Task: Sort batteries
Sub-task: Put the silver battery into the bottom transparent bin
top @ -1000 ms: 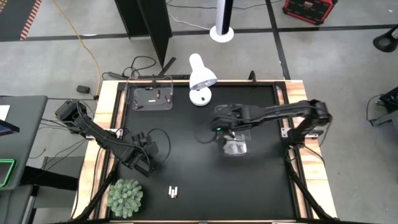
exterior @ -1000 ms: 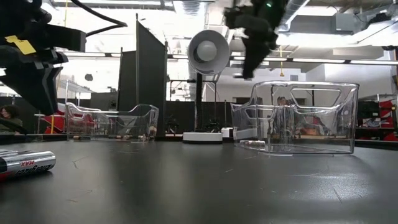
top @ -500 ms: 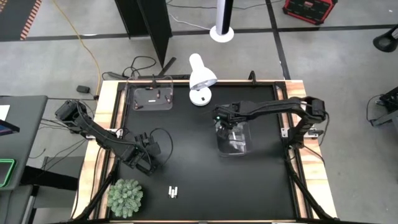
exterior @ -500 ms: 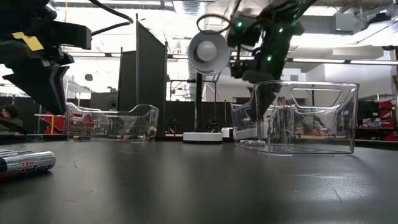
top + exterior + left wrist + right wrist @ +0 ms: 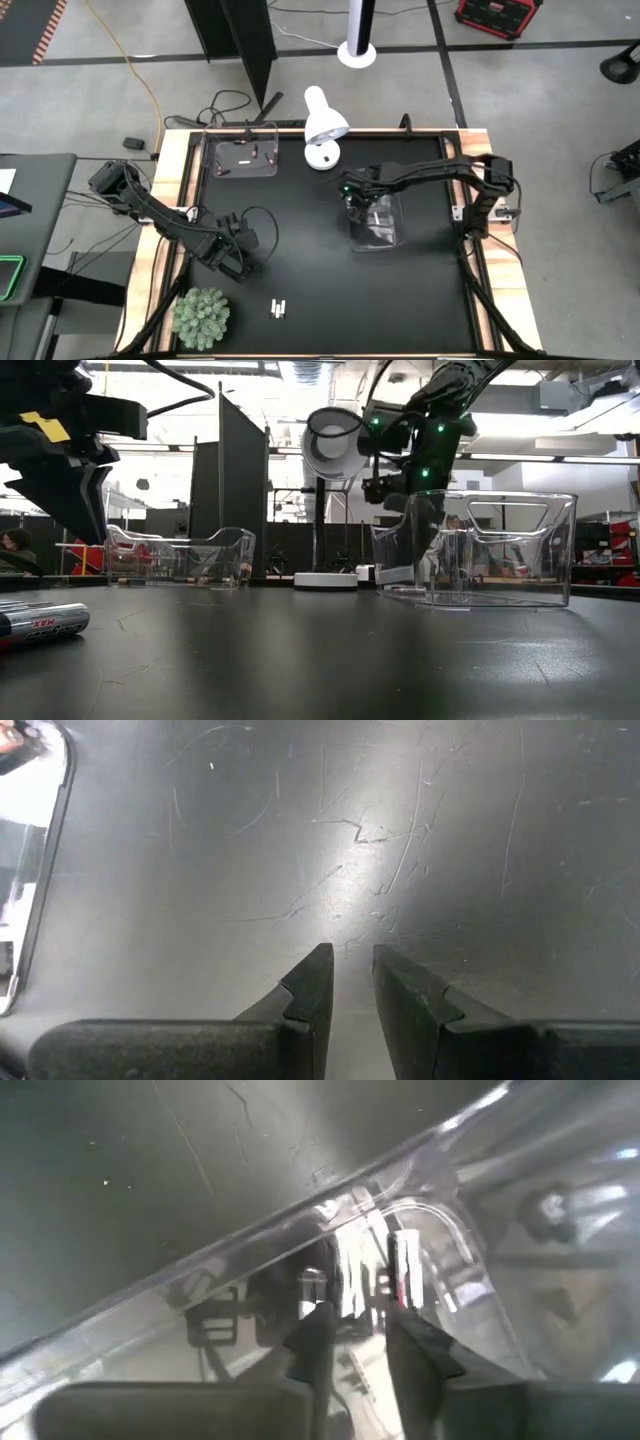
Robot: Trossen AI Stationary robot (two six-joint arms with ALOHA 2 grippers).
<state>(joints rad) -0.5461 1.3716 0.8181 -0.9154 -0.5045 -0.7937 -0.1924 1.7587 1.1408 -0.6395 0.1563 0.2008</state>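
Two white-and-dark batteries (image 5: 278,308) lie side by side on the black table near its near edge; the low view shows them close up (image 5: 40,625). A clear bin (image 5: 378,222) sits right of centre. My right gripper (image 5: 358,198) reaches down inside its far-left corner (image 5: 418,500). Its fingers are narrowly open (image 5: 358,1325), with nothing showing between them. A silver battery with red marks (image 5: 405,1270) lies on the bin floor just beyond them. My left gripper (image 5: 232,258) hovers over bare table, narrowly open and empty (image 5: 350,960).
A second clear bin (image 5: 242,158) at the far left holds a few small batteries. A white desk lamp (image 5: 322,125) stands at the far edge between the bins. A green plant ball (image 5: 202,318) sits at the near left corner. Bare table lies between the arms.
My right gripper has come down from above the right bin into its far-left corner, moving slightly toward the far edge, and its arm has drawn in along the bin.
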